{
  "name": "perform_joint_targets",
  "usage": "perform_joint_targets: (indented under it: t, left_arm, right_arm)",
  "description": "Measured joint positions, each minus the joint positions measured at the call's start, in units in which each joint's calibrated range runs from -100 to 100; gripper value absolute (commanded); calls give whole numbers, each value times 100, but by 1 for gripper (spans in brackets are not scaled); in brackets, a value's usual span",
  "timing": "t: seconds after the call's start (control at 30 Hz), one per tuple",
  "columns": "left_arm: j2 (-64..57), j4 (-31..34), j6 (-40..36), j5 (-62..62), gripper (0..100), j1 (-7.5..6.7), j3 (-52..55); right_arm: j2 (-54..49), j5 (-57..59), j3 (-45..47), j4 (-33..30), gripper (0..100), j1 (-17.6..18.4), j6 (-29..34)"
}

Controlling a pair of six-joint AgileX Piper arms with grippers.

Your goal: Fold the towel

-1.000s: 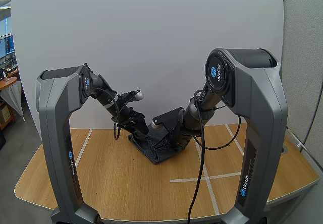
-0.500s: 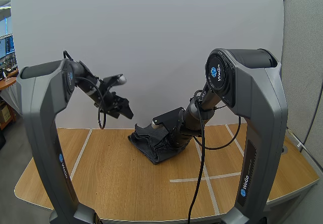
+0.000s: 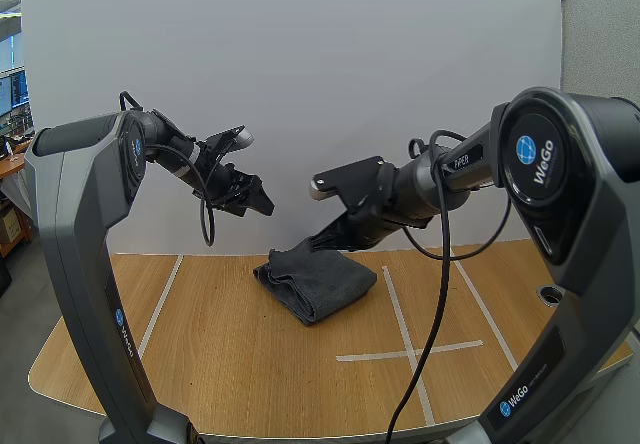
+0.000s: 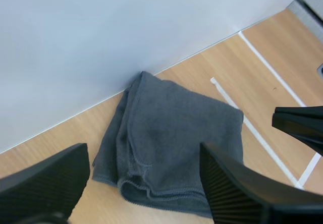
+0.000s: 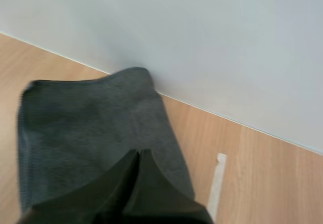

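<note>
A dark grey towel (image 3: 316, 282) lies folded into a small bundle on the wooden table near the white back wall. My left gripper (image 3: 258, 202) hangs in the air up and to the left of it, fingers open and apart with nothing between them. In the left wrist view the towel (image 4: 169, 143) lies below between the spread fingers (image 4: 229, 193). My right gripper (image 3: 325, 241) hovers just above the towel's far right part, shut on nothing. In the right wrist view its fingers (image 5: 133, 176) lie together as one dark wedge over the towel (image 5: 91, 123).
White tape lines (image 3: 407, 352) cross the table to the right of the towel and another runs along the left (image 3: 160, 299). A small round hole (image 3: 549, 294) sits near the table's right edge. The white wall stands close behind the towel.
Both grippers have lifted away from the towel. The left arm swung up and left; the right arm rose almost straight up. The towel lies folded as before.
</note>
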Motion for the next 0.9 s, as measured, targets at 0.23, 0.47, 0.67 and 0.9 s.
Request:
perform_joint_targets:
  t: [0.23,0.47,0.67,0.9]
  left_arm:
    - [0,-426,176,-2,0,-91,296]
    - [237,-434,297,60,0,-289,626]
    - [515,-440,297,60,0,-476,625]
    - [718,-451,297,60,0,-509,625]
  right_arm:
    - [485,-143,26,211,0,-567,0]
    - [672,-143,26,236,0,-627,0]
    - [764,-160,-72,344,0,-627,0]
    - [1288,-51,-623,581,0,-627,0]
